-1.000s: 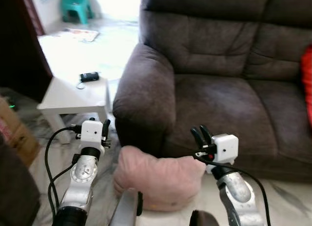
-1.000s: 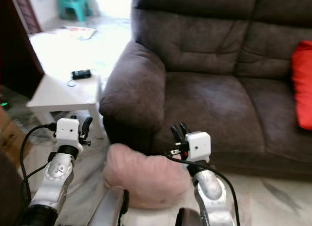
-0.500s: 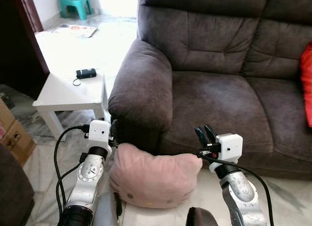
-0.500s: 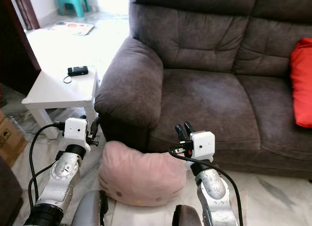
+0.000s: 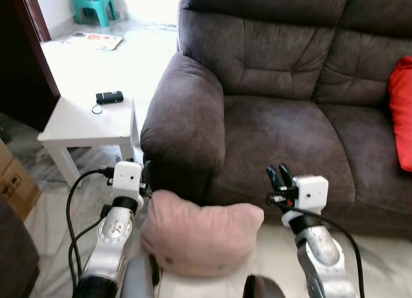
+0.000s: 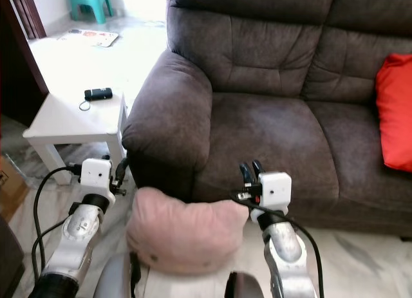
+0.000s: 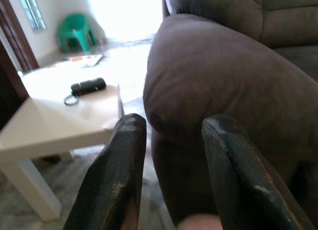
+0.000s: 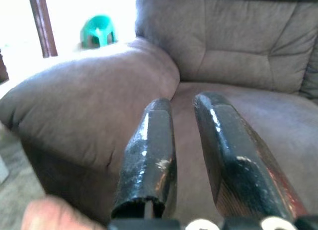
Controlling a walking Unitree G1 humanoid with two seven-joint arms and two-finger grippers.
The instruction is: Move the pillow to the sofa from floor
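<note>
A soft pink pillow (image 5: 199, 237) lies on the floor in front of the dark brown sofa (image 5: 283, 124). My left gripper (image 5: 145, 177) sits at the pillow's left upper corner, close to the sofa's armrest (image 7: 223, 76). Its fingers (image 7: 117, 165) are open with nothing between them. My right gripper (image 5: 277, 174) is at the pillow's right upper corner and points at the seat cushion. It stands a little open, fingers (image 8: 149, 150) bare. The pillow's lower edge is in plain view.
A white side table (image 5: 84, 121) with a small black device (image 5: 109, 97) stands left of the armrest. A red cushion (image 5: 402, 111) lies at the sofa's right end. A cardboard box (image 5: 9, 176) is at the far left, a green stool (image 5: 93, 5) far back.
The camera has shifted slightly. The pillow between my arms lies much as before, its printed face still partly in view. Both wrists stay clear of its sides.
</note>
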